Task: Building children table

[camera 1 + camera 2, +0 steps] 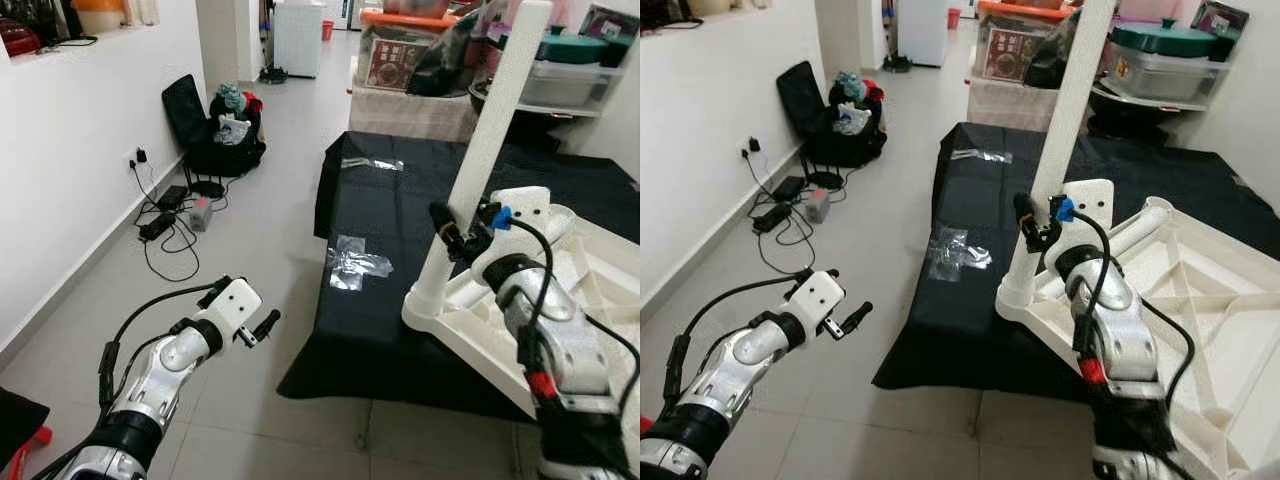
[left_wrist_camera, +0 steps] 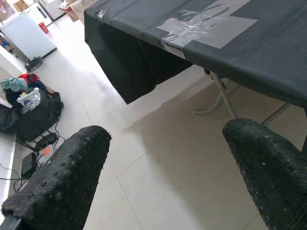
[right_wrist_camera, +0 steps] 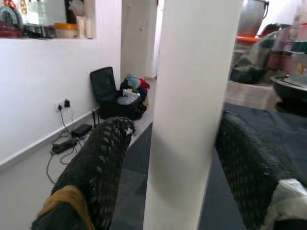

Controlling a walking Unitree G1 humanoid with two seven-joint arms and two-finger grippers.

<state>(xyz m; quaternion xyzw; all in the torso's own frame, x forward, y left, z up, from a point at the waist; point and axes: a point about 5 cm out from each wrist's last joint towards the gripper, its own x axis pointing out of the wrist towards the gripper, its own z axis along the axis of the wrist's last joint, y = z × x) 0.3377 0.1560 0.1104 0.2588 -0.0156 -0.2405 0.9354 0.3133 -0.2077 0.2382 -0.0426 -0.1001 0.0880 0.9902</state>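
The white table leg [image 1: 497, 130] stood socketed in the near corner of the upturned white tabletop [image 1: 560, 330], which lay on the black-covered work table [image 1: 370, 320] with its ribbed underside facing up. The leg's long axis ran steeply upward, leaning from its base toward about one o'clock as seen from the robot's head. The right gripper [image 1: 452, 233] sat at the lower part of that leg, its two black fingers [image 3: 98, 163] straddling the shaft, one on each side; they looked close against it, though I could not tell for sure that they pressed. This arm was plainly the nearer one, and any seating or twisting of the leg would, I judged, fall to it.

The left gripper [image 1: 258, 330] hung off at nine o'clock from the leg, well apart, over the tiled floor [image 1: 250, 160], fingers spread with nothing between them.

Farther off, crumpled clear plastic wrap [image 1: 355, 263] lay on the black cloth, and at eleven o'clock a black bag [image 1: 215, 130] sat against the wall.
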